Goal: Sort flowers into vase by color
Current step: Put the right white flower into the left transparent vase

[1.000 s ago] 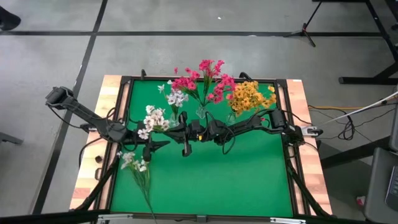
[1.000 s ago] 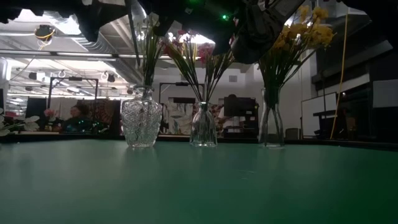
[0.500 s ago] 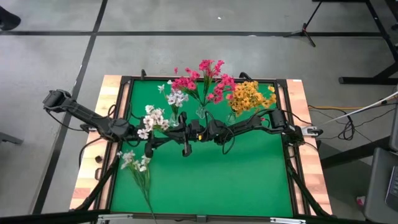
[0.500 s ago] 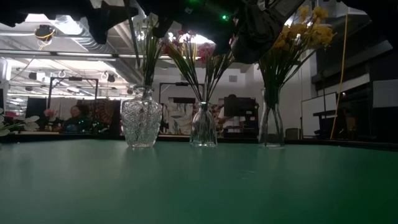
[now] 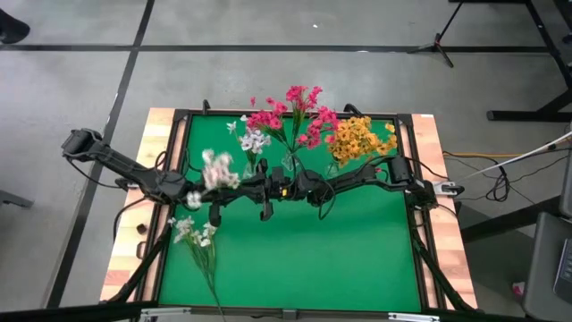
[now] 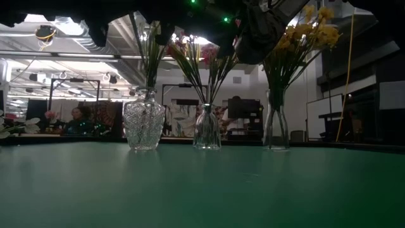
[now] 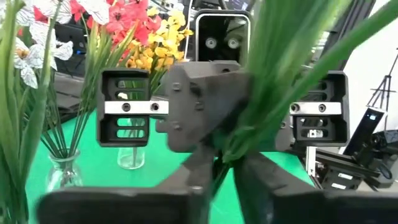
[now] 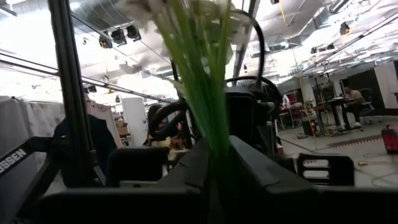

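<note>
1. Left end effector (image 5: 214, 199) and right end effector (image 5: 266, 190) meet mid-surface, both clamped on the stems of one white sprig (image 5: 214, 170); apparently a handover.
2. Sprig blossoms point toward 10 o'clock, near the white-flower vase (image 6: 143, 121), probably its destination.
3. Pink vase (image 6: 207, 128) at 12 o'clock, yellow vase (image 6: 276, 124) toward 1 o'clock.
4. Another white sprig (image 5: 195, 234) lies at 8 o'clock on the green surface (image 5: 340, 259), unsorted.

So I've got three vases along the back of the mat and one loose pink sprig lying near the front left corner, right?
Not quite. The loose sprig near the front left corner of the mat is white, not pink; the high view shows it. The pink flowers already stand in the middle vase. Three vases along the back is right.
</note>
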Tool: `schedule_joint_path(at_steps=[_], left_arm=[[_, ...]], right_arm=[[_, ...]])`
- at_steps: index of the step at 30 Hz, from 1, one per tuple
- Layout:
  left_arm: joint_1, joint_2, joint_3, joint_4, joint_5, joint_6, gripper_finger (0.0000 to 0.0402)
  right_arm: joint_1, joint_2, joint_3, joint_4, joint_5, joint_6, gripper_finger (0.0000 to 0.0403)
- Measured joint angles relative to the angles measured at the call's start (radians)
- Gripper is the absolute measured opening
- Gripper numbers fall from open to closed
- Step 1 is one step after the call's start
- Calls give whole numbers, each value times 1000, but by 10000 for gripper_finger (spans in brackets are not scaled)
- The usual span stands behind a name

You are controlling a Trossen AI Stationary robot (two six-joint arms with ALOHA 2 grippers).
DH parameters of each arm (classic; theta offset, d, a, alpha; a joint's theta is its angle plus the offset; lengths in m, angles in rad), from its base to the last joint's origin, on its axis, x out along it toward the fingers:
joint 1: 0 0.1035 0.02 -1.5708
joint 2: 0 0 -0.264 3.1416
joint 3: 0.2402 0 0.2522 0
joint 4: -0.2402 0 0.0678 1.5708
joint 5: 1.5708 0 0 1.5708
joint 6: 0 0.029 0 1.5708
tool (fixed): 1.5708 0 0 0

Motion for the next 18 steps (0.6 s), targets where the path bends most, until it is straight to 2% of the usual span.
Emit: schedule_joint_path(at_steps=[3, 10, 18], left_arm=[[-14, 1, 0, -1, -32, 3, 15], [-72, -9, 0, 4, -218, 63, 12], [-112, -90, 0, 15, -424, 115, 7]], right_arm=[[-1, 0, 1, -7, 8, 2, 82], [-3, -10, 1, -14, 15, -10, 148], [-9, -79, -2, -73, -11, -71, 167]])
